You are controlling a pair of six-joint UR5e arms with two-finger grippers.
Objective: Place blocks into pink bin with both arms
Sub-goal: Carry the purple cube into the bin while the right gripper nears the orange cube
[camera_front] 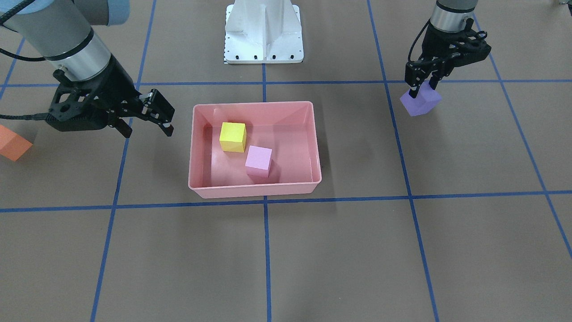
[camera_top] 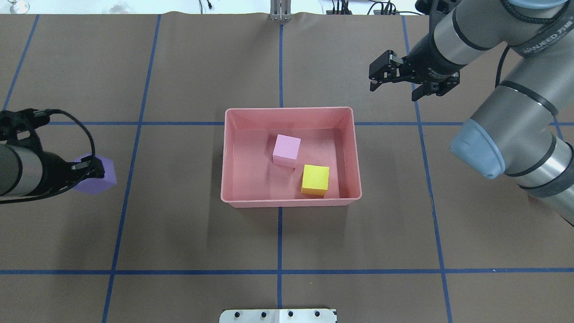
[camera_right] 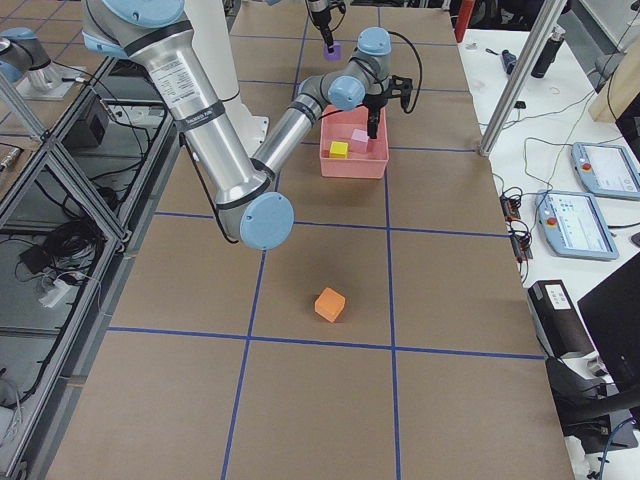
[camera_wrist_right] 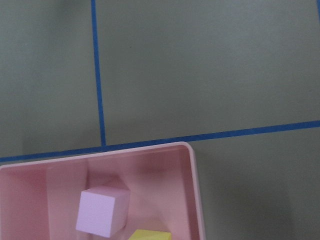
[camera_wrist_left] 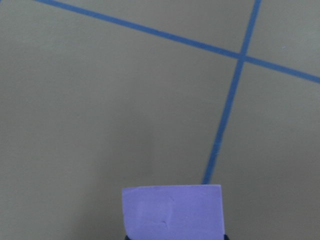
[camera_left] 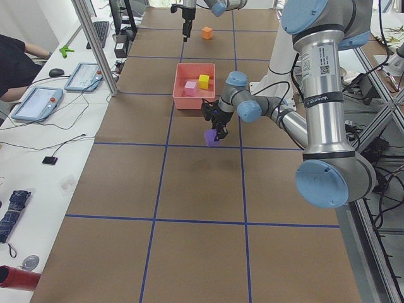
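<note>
A pink bin (camera_front: 255, 190) sits mid-table in front of the white base plate (camera_front: 263, 36), on a brown mat crossed by blue tape lines (camera_front: 268, 202). Inside it the yellow block (camera_front: 233, 136) and the pink block (camera_front: 258, 161) lie just beside each other, corner to corner. The orange block (camera_front: 13, 144) lies on the mat well apart from the bin, beyond the right arm, which hides it from overhead. A tape line runs between the bin and the purple block (camera_front: 420, 103). The left gripper (camera_front: 422, 91) is clamped on the purple block, which is tilted. The right gripper (camera_front: 149, 130) hangs outside the bin's rim, fingers wide apart, holding nothing.
</note>
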